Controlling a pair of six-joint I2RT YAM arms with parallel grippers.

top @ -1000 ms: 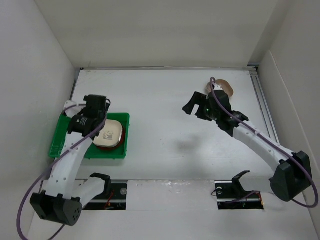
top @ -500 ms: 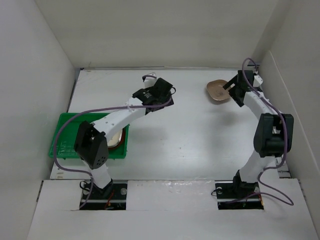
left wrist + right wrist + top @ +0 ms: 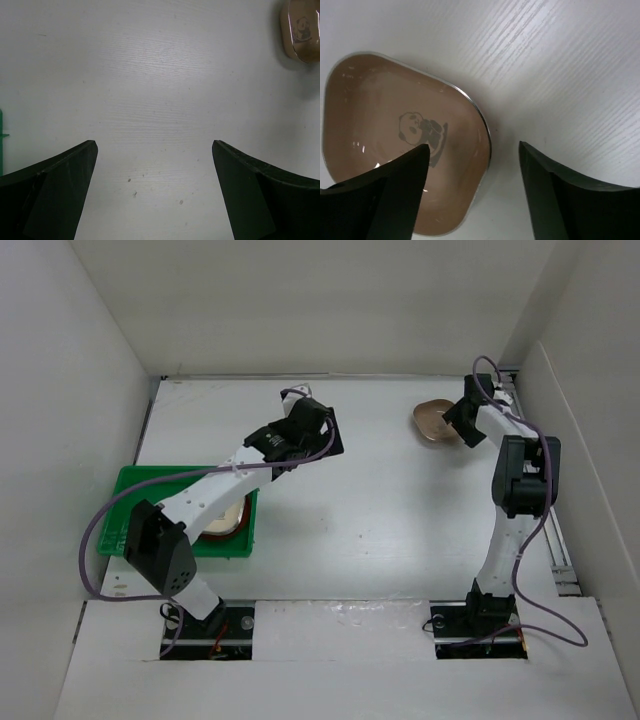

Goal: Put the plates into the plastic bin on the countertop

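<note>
Parted wide and holding nothing at the left gripper (image 3: 322,430) (image 3: 153,145), upper centre of the overhead view, above bare surface. Likewise parted and empty at the right gripper (image 3: 455,420) (image 3: 473,146), upper right. Beneath both, flat white countertop (image 3: 380,510), walled in white. At lower left, shallow rectangular bright green plastic bin (image 3: 125,502), with a cream plate (image 3: 224,519) in its right end, partly hidden by the left arm. At upper right, well apart from the bin, rounded-square pinkish-tan plate (image 3: 430,421) (image 3: 395,140) (image 3: 300,27) with a small panda print, one edge between the right gripper's jaws; contact impossible to tell.
</note>
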